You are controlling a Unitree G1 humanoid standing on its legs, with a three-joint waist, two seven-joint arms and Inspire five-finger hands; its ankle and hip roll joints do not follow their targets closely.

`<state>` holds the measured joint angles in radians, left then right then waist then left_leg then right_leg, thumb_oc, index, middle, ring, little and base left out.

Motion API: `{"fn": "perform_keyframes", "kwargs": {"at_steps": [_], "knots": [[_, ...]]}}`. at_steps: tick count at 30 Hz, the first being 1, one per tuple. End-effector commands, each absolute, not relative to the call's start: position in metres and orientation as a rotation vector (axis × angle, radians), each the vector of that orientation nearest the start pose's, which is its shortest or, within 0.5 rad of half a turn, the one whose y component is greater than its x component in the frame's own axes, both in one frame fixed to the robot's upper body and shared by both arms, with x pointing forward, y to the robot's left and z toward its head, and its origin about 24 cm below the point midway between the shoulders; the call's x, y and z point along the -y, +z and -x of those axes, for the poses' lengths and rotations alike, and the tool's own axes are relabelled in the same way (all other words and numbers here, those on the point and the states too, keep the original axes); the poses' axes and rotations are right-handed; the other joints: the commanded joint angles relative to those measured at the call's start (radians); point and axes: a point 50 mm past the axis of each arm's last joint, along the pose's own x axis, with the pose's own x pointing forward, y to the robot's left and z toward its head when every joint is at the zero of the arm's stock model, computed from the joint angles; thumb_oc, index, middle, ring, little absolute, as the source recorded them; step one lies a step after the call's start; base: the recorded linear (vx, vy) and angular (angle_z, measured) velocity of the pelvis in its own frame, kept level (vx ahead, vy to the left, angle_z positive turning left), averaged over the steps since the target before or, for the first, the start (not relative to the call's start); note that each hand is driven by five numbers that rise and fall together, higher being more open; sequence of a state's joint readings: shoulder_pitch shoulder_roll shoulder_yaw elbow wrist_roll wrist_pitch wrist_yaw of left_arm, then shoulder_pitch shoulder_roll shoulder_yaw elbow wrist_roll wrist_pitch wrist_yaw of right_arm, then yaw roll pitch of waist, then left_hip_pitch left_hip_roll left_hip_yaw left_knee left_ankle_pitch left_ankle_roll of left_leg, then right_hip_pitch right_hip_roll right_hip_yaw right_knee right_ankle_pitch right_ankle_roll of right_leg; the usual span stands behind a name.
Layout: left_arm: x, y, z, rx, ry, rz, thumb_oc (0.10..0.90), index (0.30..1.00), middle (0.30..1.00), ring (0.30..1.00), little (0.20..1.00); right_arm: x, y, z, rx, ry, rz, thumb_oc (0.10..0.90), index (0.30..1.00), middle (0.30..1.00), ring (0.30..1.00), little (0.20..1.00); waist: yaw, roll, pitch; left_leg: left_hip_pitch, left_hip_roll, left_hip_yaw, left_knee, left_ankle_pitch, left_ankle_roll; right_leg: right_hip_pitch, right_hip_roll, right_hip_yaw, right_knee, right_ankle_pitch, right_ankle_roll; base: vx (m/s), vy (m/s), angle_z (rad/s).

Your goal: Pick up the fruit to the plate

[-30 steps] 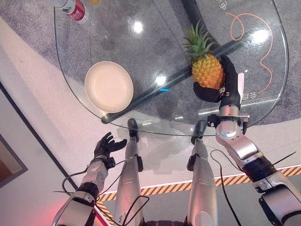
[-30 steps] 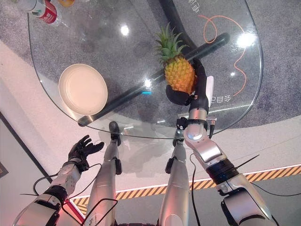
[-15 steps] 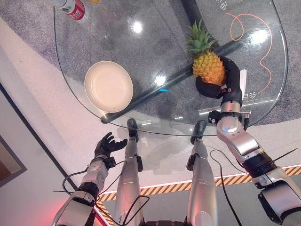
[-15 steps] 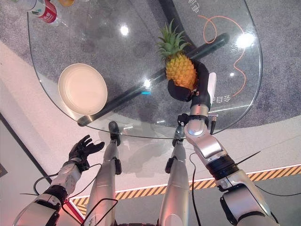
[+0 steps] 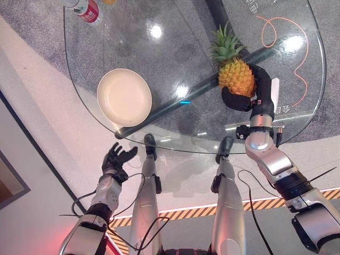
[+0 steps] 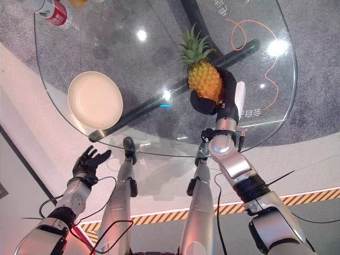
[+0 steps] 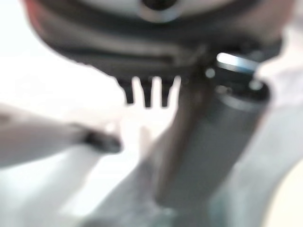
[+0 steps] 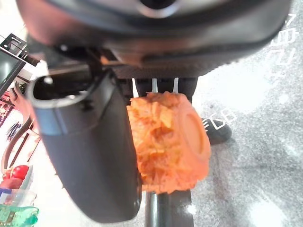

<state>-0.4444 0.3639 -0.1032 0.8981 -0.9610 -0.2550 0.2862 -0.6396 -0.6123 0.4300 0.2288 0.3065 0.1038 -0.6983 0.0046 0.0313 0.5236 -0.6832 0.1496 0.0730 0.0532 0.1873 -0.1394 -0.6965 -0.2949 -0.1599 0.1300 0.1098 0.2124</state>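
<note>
The robot's right hand has its dark fingers and thumb curled round the lower body of a yellow-orange pineapple with a green leafy crown, holding it above the right part of the round clear glass table. A round cream-coloured empty plate sits on the table's left part, well apart from the fruit. The left hand hangs below the table's near edge, its fingers spread and holding nothing.

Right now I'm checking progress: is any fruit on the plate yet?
No, the plate is bare, and the pineapple is off to its side, gripped by the right hand.
</note>
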Motion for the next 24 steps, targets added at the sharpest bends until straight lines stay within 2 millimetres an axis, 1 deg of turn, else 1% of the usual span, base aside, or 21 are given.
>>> {"fn": "perform_keyframes", "kwargs": {"at_steps": [1, 2, 3, 4, 5, 6, 7, 9, 11, 16, 18, 19, 20, 21, 24], "knots": [[-0.309, 0.018, -0.296, -0.093, 0.883, 0.514, 0.800, 0.900, 0.900, 0.900, 0.900, 0.210, 0.156, -0.340, 0.272, -0.445, 0.464, 0.100, 0.300, 0.300, 0.300, 0.200, 0.016, -0.009, -0.004, 0.005, 0.008, -0.017, 0.024, -0.020, -0.007, -0.058, 0.003, -0.048, 0.072, 0.046, -0.007, -0.01, -0.030, 0.04], [-0.317, 0.032, -0.298, -0.013, 0.952, 0.544, 0.800, 0.900, 0.900, 0.900, 0.900, 0.207, 0.159, -0.341, 0.290, -0.435, 0.453, 0.100, 0.300, 0.300, 0.300, 0.200, 0.017, -0.013, -0.004, 0.011, 0.009, -0.017, 0.019, -0.020, -0.008, -0.052, 0.004, -0.048, 0.069, 0.045, -0.008, -0.01, -0.022, 0.04], [-0.319, 0.037, -0.299, 0.015, 0.967, 0.550, 0.800, 0.900, 0.900, 0.900, 0.900, 0.206, 0.160, -0.341, 0.300, -0.430, 0.452, 0.100, 0.300, 0.300, 0.300, 0.200, 0.018, -0.013, -0.004, 0.013, 0.010, -0.017, 0.017, -0.020, -0.009, -0.050, 0.003, -0.049, 0.068, 0.045, -0.007, 0.00, 0.000, 0.00], [-0.323, 0.052, -0.302, 0.090, 0.997, 0.562, 0.800, 0.900, 0.900, 0.900, 0.900, 0.202, 0.165, -0.341, 0.324, -0.428, 0.454, 0.100, 0.300, 0.300, 0.300, 0.200, 0.018, -0.013, -0.004, 0.020, 0.011, -0.014, 0.010, -0.018, -0.011, -0.045, 0.004, -0.050, 0.065, 0.044, -0.008, 0.00, 0.000, 0.00], [-0.324, 0.062, -0.304, 0.141, 1.006, 0.573, 0.800, 0.900, 0.900, 0.900, 0.900, 0.201, 0.168, -0.341, 0.342, -0.422, 0.450, 0.100, 0.300, 0.300, 0.300, 0.200, 0.017, -0.013, -0.004, 0.023, 0.012, -0.013, 0.006, -0.017, -0.012, -0.044, 0.003, -0.050, 0.064, 0.044, -0.008, 0.00, 0.000, 0.00], [-0.324, 0.065, -0.305, 0.156, 1.007, 0.578, 0.800, 0.900, 0.900, 0.900, 0.900, 0.200, 0.169, -0.340, 0.348, -0.421, 0.450, 0.100, 0.300, 0.300, 0.300, 0.200, 0.017, -0.013, -0.004, 0.023, 0.013, -0.012, 0.005, -0.017, -0.012, -0.044, 0.002, -0.050, 0.064, 0.044, -0.008, 0.00, 0.000, 0.00], [-0.324, 0.082, -0.308, 0.245, 1.007, 0.590, 0.800, 0.900, 0.900, 0.900, 0.900, 0.198, 0.174, -0.338, 0.371, -0.424, 0.449, 0.100, 0.300, 0.300, 0.300, 0.200, 0.015, -0.013, -0.004, 0.025, 0.013, -0.012, 0.003, -0.017, -0.013, -0.042, 0.001, -0.049, 0.064, 0.042, -0.008, 0.00, 0.000, 0.00], [-0.324, 0.095, -0.309, 0.311, 1.004, 0.602, 0.800, 0.900, 0.900, 0.900, 0.900, 0.196, 0.178, -0.337, 0.387, -0.424, 0.447, 0.100, 0.300, 0.300, 0.300, 0.200, 0.015, -0.011, -0.004, 0.027, 0.014, -0.010, 0.001, -0.016, -0.015, -0.041, 0.002, -0.048, 0.065, 0.040, -0.008, 0.00, 0.000, 0.00], [-0.322, 0.111, -0.312, 0.391, 0.991, 0.652, 0.800, 0.900, 0.900, 0.900, 0.900, 0.195, 0.183, -0.334, 0.419, -0.426, 0.444, 0.100, 0.300, 0.300, 0.300, 0.200, 0.013, -0.009, -0.004, 0.026, 0.013, -0.009, -0.002, -0.015, -0.016, -0.042, 0.003, -0.045, 0.065, 0.038, -0.009, 0.00, 0.000, 0.00], [-0.315, 0.145, -0.313, 0.565, 0.951, 0.719, 0.800, 0.900, 0.900, 0.900, 0.900, 0.187, 0.198, -0.329, 0.525, -0.416, 0.450, 0.100, 0.300, 0.300, 0.300, 0.200, 0.010, -0.008, -0.004, 0.016, 0.018, -0.004, -0.004, -0.009, -0.015, -0.049, 0.005, -0.043, 0.066, 0.037, -0.014, 0.00, 0.000, 0.00], [-0.312, 0.155, -0.311, 0.635, 0.923, 0.718, 0.800, 0.900, 0.900, 0.900, 0.900, 0.185, 0.205, -0.326, 0.570, -0.410, 0.461, 0.100, 0.300, 0.300, 0.300, 0.200, 0.009, -0.007, -0.004, 0.016, 0.019, -0.002, -0.005, -0.010, -0.016, -0.047, 0.005, -0.043, 0.064, 0.035, -0.014, 0.00, 0.031, -0.01], [-0.307, 0.162, -0.310, 0.680, 0.901, 0.694, 0.800, 0.900, 0.900, 0.900, 0.900, 0.182, 0.207, -0.324, 0.594, -0.411, 0.462, 0.100, 0.300, 0.300, 0.300, 0.200, 0.009, -0.007, -0.004, 0.016, 0.019, 0.000, -0.006, -0.010, -0.015, -0.047, 0.007, -0.042, 0.064, 0.033, -0.015, 0.00, 0.000, 0.00], [-0.304, 0.165, -0.310, 0.691, 0.888, 0.687, 0.800, 0.900, 0.900, 0.900, 0.900, 0.182, 0.207, -0.323, 0.600, -0.411, 0.464, 0.100, 0.300, 0.300, 0.300, 0.200, 0.010, -0.007, -0.004, 0.023, 0.019, 0.000, -0.006, -0.017, -0.016, -0.040, 0.007, -0.042, 0.067, 0.026, -0.013, 0.00, 0.000, 0.00], [-0.296, 0.173, -0.311, 0.727, 0.835, 0.701, 0.800, 0.900, 0.900, 0.900, 0.900, 0.181, 0.211, -0.321, 0.632, -0.412, 0.465, 0.100, 0.300, 0.300, 0.300, 0.200, 0.012, -0.004, -0.004, 0.014, 0.017, 0.000, -0.005, -0.011, -0.014, -0.047, 0.006, -0.041, 0.065, 0.032, -0.014, 0.00, 0.000, 0.00], [-0.283, 0.183, -0.312, 0.778, 0.721, 0.721, 0.800, 0.900, 0.900, 0.900, 0.900, 0.177, 0.217, -0.317, 0.692, -0.402, 0.484, 0.100, 0.300, 0.300, 0.300, 0.200, 0.013, -0.001, -0.004, 0.015, 0.016, 0.002, -0.003, -0.015, -0.014, -0.042, 0.003, -0.041, 0.065, 0.028, -0.011, 0.00, 0.000, 0.00]]}}
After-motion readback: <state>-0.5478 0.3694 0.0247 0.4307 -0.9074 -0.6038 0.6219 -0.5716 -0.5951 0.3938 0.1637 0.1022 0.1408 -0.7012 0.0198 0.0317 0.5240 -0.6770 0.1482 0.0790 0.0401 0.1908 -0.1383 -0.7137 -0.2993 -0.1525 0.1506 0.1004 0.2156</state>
